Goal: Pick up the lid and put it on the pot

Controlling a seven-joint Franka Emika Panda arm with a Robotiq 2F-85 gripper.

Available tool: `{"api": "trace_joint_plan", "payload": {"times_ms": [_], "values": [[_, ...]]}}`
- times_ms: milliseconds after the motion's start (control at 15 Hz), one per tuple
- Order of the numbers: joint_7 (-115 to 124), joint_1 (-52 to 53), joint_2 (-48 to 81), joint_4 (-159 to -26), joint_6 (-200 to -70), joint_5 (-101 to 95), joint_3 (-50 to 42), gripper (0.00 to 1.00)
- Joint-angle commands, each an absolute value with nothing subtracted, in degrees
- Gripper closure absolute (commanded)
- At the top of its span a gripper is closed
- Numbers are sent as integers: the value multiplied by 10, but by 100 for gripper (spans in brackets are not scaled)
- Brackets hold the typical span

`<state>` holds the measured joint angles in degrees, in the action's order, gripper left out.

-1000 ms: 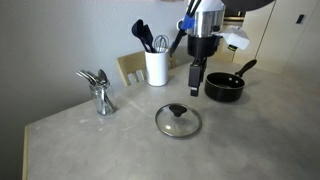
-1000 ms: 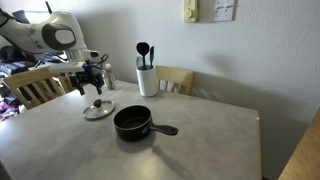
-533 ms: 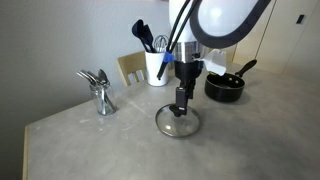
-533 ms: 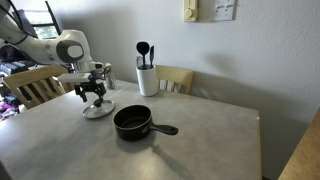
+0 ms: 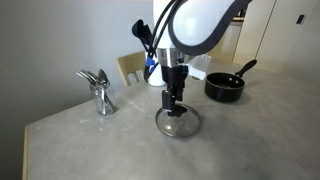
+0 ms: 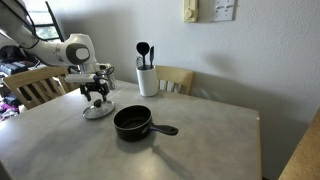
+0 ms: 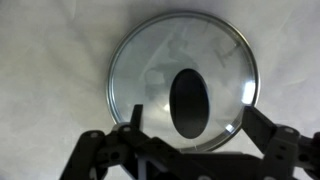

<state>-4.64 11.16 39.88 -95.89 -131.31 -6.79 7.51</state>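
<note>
The lid (image 5: pixel 178 121) lay flat on the table (image 5: pixel 90 140), directly beneath the gripper (image 5: pixel 172 104), with its black knob (image 7: pixel 190 102) facing up; the step in hand appeared to be the approach for the grasp, with neither the lift nor the carry to the pot begun; in the wrist view, the finger (image 7: pixel 133 135) at the left of the picture stood to one side of the knob, the knob sat in the gap between, and the finger (image 7: pixel 265 130) at the right stood to the other side, so the jaws were spread wide and gripped nothing; the gripper (image 7: pixel 193 125) was thus roughly centred over the glass disc (image 7: pixel 185 80), whose metal rim showed all the way round; in an exterior view the gripper (image 6: pixel 96 98) hung close over the lid (image 6: pixel 98 109), though whether the tips touched the glass could not be told; the next move, by my judgement, called for a short descent if any gap remained, then a square pinch on the small knob, since the smooth glass offered no other hold; after that a level lift and a carry to the pot (image 5: pixel 224 88), which stood open and well apart, to the right of the gripper in both exterior views (image 6: pixel 132 122), its long handle pointing away from the gripper
</note>
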Motion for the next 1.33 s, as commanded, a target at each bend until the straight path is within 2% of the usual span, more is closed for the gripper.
{"api": "trace_joint_plan", "payload": {"times_ms": [0,200,333,400,533,733,800,933,1000,1067,1267], "values": [[-40,119,405,-939,-1272,-67,71,0],[-35,120,396,-945,-1269,-72,66,0],[-35,118,396,-946,-1270,-72,66,14],[-36,118,398,-947,-1271,-72,65,28],[-39,117,402,-945,-1273,-69,66,36],[-40,118,407,-941,-1272,-69,68,41],[-41,118,408,-940,-1271,-69,68,37],[-42,119,412,-937,-1268,-69,69,39],[-41,120,414,-935,-1267,-69,69,47],[-40,122,418,-933,-1265,-69,69,65],[-40,127,424,-928,-1263,-73,68,85]]}}
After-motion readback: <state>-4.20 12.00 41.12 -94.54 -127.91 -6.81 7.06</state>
